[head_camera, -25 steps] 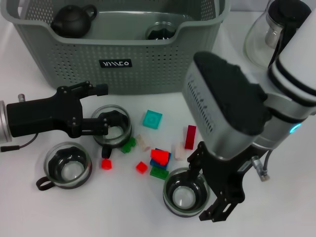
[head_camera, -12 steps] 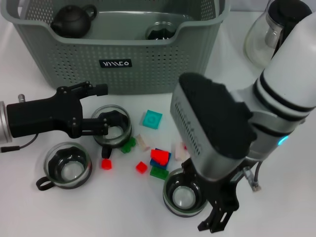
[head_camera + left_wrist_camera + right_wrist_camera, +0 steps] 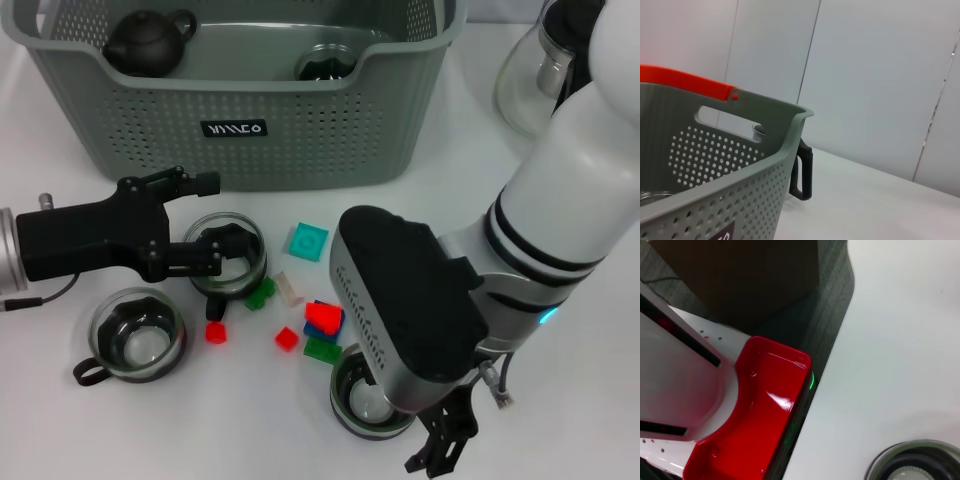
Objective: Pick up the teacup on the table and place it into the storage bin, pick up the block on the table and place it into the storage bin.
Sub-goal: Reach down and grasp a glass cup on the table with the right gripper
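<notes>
Right gripper (image 3: 420, 440) now lower over teacup (image 3: 365, 400).

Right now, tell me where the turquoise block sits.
In the head view, the turquoise block lies flat on the white table just in front of the storage bin, right of the glass teacup at the left hand.

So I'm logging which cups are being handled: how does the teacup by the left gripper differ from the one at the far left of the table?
The first teacup has the left gripper open close by; the far-left teacup stands free, untouched. The first teacup sits nearer the storage bin, among the small blocks; the far-left teacup sits nearer the table's front edge, its handle plainly showing. Both are upright glass cups with dark insides.
</notes>
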You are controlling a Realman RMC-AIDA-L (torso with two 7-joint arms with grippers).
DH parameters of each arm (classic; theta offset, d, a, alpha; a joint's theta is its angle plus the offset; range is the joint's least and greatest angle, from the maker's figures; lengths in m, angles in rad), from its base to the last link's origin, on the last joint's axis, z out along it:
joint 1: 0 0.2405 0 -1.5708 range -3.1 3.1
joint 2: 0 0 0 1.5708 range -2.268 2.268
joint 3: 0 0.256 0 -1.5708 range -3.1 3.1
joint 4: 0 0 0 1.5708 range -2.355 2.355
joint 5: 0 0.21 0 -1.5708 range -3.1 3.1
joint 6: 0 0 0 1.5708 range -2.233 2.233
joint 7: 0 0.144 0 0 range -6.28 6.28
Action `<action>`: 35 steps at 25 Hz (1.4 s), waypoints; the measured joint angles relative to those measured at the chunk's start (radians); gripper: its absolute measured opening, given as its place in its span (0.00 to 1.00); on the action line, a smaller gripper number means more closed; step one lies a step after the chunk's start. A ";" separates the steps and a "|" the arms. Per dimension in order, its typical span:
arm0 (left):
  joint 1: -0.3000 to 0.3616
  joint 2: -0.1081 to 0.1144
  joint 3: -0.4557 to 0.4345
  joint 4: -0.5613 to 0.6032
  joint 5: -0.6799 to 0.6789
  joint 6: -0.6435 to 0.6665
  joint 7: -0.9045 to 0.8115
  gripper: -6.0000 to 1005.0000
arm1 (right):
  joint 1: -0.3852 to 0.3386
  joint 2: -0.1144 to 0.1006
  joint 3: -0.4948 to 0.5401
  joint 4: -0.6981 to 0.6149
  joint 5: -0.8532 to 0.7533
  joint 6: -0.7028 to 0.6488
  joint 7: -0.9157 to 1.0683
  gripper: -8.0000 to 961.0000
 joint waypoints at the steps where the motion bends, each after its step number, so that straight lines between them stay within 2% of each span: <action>1: 0.001 0.000 0.000 0.000 0.000 0.000 0.000 0.93 | 0.000 0.000 -0.004 0.002 -0.001 0.008 0.000 0.98; 12: 0.010 -0.003 -0.001 0.000 -0.003 -0.005 0.014 0.93 | 0.000 0.002 -0.084 0.018 -0.015 0.078 0.002 0.98; 28: 0.009 -0.003 -0.002 -0.014 -0.003 -0.018 0.026 0.93 | 0.003 0.004 -0.124 0.042 -0.048 0.116 0.015 0.98; 35: 0.010 -0.003 -0.002 -0.014 -0.003 -0.018 0.026 0.93 | 0.006 0.005 -0.126 0.048 -0.044 0.116 0.018 0.88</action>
